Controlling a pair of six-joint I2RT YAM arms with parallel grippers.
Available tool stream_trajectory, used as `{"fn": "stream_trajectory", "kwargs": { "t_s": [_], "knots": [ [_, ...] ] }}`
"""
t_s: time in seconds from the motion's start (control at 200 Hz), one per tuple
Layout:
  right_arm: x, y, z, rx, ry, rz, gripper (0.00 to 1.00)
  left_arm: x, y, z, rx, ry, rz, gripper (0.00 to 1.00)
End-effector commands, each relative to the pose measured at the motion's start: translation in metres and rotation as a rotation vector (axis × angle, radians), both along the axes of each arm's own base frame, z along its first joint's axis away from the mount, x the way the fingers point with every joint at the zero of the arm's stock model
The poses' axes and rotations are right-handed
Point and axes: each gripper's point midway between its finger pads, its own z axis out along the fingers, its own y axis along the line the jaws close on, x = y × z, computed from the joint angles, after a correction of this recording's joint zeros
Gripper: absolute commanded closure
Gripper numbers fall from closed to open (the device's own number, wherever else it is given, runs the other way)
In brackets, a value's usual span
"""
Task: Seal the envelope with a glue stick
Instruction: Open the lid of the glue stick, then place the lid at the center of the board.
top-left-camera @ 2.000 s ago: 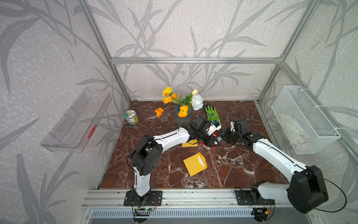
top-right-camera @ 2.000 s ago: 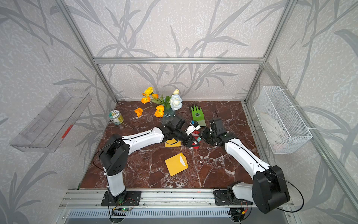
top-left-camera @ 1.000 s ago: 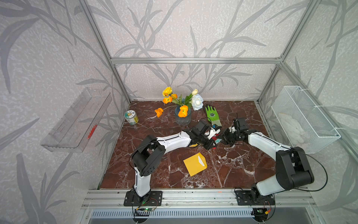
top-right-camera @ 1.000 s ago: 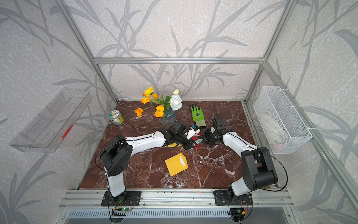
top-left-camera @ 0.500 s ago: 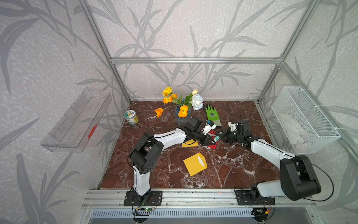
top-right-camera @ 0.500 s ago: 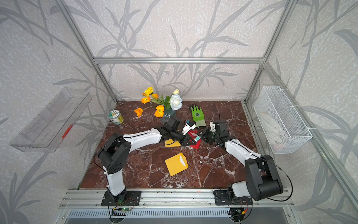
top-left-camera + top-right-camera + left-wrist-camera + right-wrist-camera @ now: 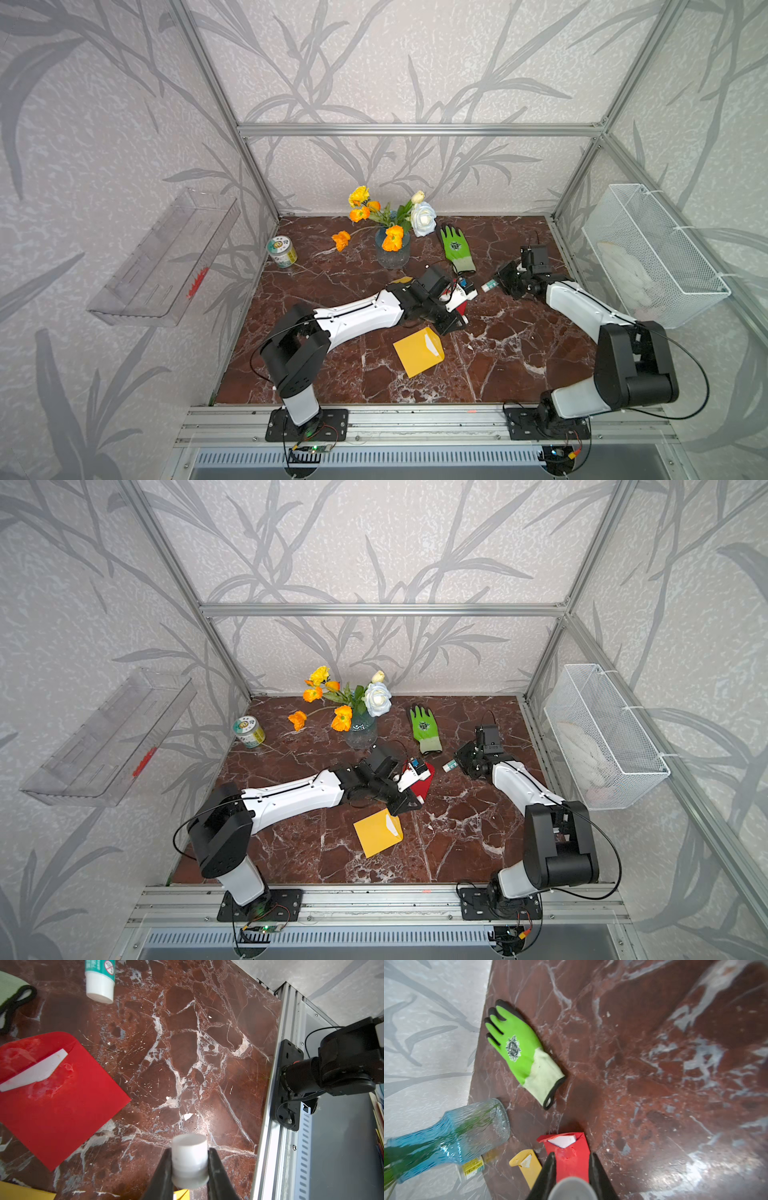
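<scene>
Nearest me lies the flat yellow paper envelope point(image 7: 419, 351). At its 2 o'clock my left gripper point(image 7: 190, 1150) pinches the short white plastic cap point(image 7: 189, 1165). Beyond, the red paper envelope point(image 7: 52, 1093) shows white paper at its mouth. At its 2 o'clock my right gripper point(image 7: 572, 1155) is clamped on the white, teal-labelled glue stick point(image 7: 489, 285). The green fabric glove point(image 7: 457, 249) lies at 12.

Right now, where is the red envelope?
In a top view, the red envelope lies on the table near its middle, between the green glove behind and the front yellow envelope.
</scene>
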Motion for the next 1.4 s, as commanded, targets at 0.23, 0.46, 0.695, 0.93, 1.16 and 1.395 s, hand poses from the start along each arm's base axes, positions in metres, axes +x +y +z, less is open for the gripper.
{"fn": "stream_trajectory", "kwargs": {
  "t_s": [0.23, 0.46, 0.695, 0.93, 1.16, 1.395],
  "knots": [
    [0.004, 0.011, 0.007, 0.008, -0.095, 0.080, 1.00, 0.028, 0.026, -0.013, 0.040, -0.111, 0.108, 1.00],
    [-0.014, 0.016, 0.001, 0.020, -0.103, 0.122, 1.00, 0.043, 0.005, 0.002, -0.127, -0.170, 0.148, 1.00],
    [-0.028, 0.013, 0.008, 0.012, -0.130, 0.129, 1.00, 0.059, -0.013, 0.005, -0.325, -0.166, 0.301, 1.00],
    [-0.040, 0.001, 0.013, 0.023, -0.145, 0.085, 1.00, 0.042, -0.045, -0.009, -0.347, -0.284, 0.380, 1.00],
    [-0.044, -0.012, 0.013, 0.070, -0.179, 0.038, 1.00, 0.029, -0.054, -0.043, -0.347, -0.310, 0.449, 1.00],
    [-0.044, -0.010, 0.017, 0.106, -0.193, 0.046, 1.00, 0.025, -0.048, -0.071, -0.251, -0.385, 0.439, 1.00]
  ]
}}
